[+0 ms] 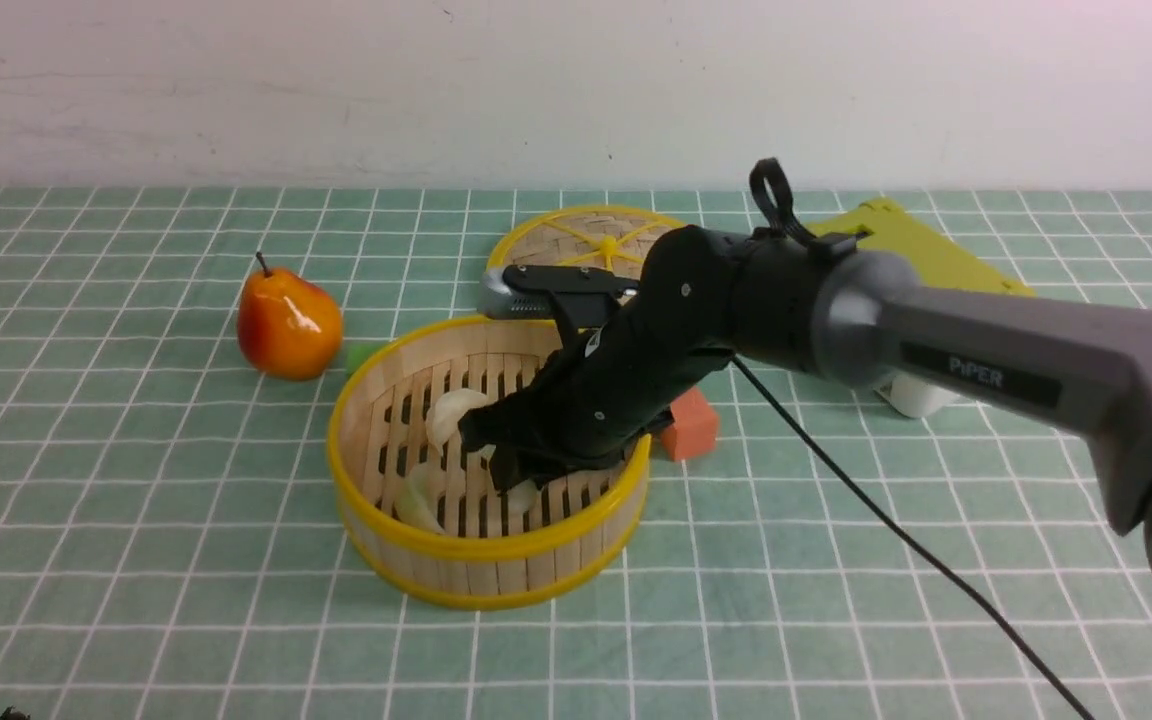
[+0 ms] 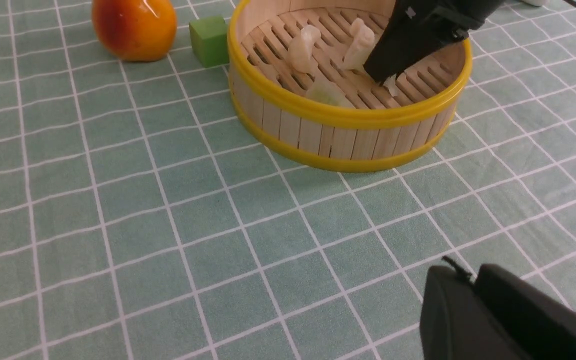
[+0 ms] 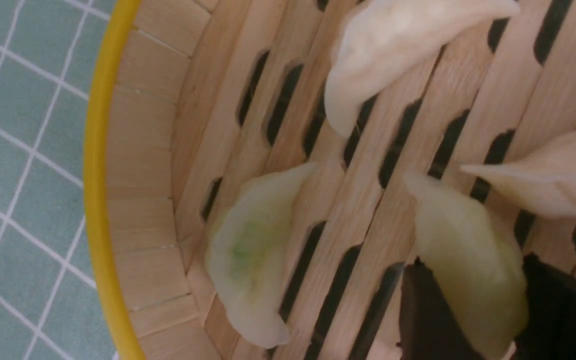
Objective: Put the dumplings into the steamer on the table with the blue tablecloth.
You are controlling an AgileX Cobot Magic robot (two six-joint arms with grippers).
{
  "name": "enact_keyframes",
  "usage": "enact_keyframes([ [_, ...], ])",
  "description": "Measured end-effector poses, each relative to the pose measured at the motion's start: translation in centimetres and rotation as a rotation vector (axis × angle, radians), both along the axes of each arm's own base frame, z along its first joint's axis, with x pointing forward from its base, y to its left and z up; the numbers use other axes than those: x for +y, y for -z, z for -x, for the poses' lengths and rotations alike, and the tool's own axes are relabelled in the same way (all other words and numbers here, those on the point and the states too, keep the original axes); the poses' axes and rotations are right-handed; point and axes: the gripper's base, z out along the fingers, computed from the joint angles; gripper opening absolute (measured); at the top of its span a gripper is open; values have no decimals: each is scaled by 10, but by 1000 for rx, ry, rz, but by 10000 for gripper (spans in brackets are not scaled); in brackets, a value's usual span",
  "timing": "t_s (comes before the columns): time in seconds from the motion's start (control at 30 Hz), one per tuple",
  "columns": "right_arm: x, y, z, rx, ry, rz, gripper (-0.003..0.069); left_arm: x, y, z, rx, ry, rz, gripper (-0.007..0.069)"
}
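Dumplings (image 3: 248,250) in steamer (image 1: 481,565); pear (image 1: 288,322) left.

The tabletop (image 1: 136,560) is covered by a teal-green cloth with a white grid of squares. The round bamboo steamer (image 1: 476,575) stands on it near the middle. To its far left sits an orange-red pear (image 1: 288,322), with a small green cube (image 1: 361,357) between the two. An orange block (image 1: 691,425) lies just beside the steamer's right wall. Behind the steamer lies the flat yellow-rimmed lid (image 1: 561,245); further right are a yellow-green board (image 1: 911,245) and a white object (image 1: 921,397). A black cable (image 1: 886,520) trails over the cloth
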Motion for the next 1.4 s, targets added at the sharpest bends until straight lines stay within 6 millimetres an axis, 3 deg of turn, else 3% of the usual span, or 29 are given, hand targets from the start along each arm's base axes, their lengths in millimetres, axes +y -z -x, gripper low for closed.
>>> enact_keyframes([
  [0.17,-4,-15,5,-16,-30,23,376,0,0,0,0,0,-1,62],
  [0.27,-11,-50,12,-88,-54,36,374,0,0,0,-1,0,-2,68],
  [0.37,-24,-95,24,-194,-77,53,322,0,0,0,-1,0,-2,69],
  [0.43,-39,-138,38,-305,-89,75,249,0,0,0,-1,0,-2,71],
  [0.47,-42,-146,41,-330,-91,86,227,0,0,0,-1,0,-2,72],
  [0.57,-72,-209,72,-501,-87,122,120,0,0,0,-1,0,-2,74],
  [0.6,-78,-222,79,-537,-83,132,97,0,0,0,-1,0,-2,74],
  [0.63,-98,-250,99,-631,-69,172,32,0,0,0,-1,0,-2,74],
  [0.73,-132,-281,134,-745,-12,220,-17,0,0,0,-1,0,-2,75],
  [0.8,-154,-285,155,-781,43,260,-20,0,0,0,-1,0,-2,76],
  [0.83,-157,-282,157,-776,50,273,-20,0,0,0,-1,-1,-3,76],
  [0.93,-189,-267,193,-794,133,287,-20,0,0,0,-1,-1,-3,79],
  [1.1,-221,-209,244,-809,207,177,-19,0,0,0,-1,-1,-3,84],
  [1.2,-228,-172,263,-833,211,78,-18,0,0,0,-1,-1,-3,88],
  [1.23,-230,-152,270,-842,198,45,-17,0,0,0,-1,-1,-3,89],
  [1.4,-231,-100,291,-934,123,-90,-16,0,0,0,-1,-1,-3,91],
])
